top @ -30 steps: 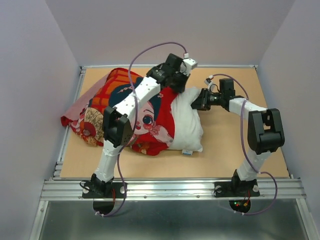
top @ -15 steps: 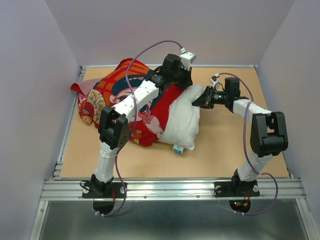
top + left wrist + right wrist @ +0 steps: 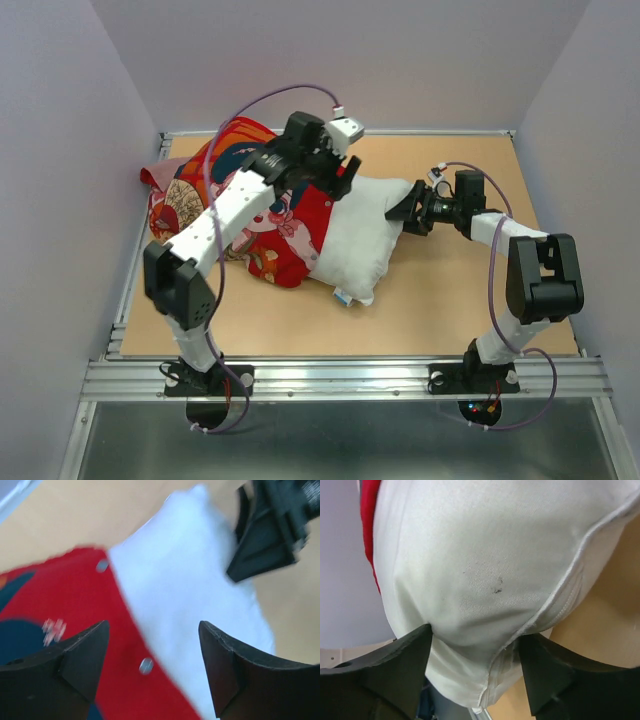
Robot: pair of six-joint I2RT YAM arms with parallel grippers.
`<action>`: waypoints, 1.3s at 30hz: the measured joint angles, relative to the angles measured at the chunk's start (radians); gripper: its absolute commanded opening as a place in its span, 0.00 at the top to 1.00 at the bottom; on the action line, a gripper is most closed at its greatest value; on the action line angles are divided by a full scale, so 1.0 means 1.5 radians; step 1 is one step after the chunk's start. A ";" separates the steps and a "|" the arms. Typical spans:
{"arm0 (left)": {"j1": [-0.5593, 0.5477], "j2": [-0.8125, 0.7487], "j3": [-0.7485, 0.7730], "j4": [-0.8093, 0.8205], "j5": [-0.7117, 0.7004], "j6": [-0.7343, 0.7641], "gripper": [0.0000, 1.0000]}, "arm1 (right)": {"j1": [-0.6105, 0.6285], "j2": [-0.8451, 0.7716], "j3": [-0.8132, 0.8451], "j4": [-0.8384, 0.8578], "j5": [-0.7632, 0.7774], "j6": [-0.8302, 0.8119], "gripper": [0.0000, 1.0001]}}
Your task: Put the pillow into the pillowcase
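Right gripper (image 3: 474,635) was opening around one corner of the plump white rectangular fabric pillow (image 3: 480,555), with the cloth bunched between its two black fingers. Left gripper (image 3: 152,627) hung with its jaws spread wide and nothing between them, just above the line where the bright red, cartoon-printed cloth pillowcase (image 3: 65,600) met the pillow. The pillowcase covered the pillow's end away from the right gripper. The end nearer that gripper lay bare on the tan wooden table (image 3: 450,300).
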 measured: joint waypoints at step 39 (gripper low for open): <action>-0.018 0.071 0.137 -0.167 0.096 0.056 1.00 | 0.033 -0.016 -0.004 0.073 -0.019 0.139 0.99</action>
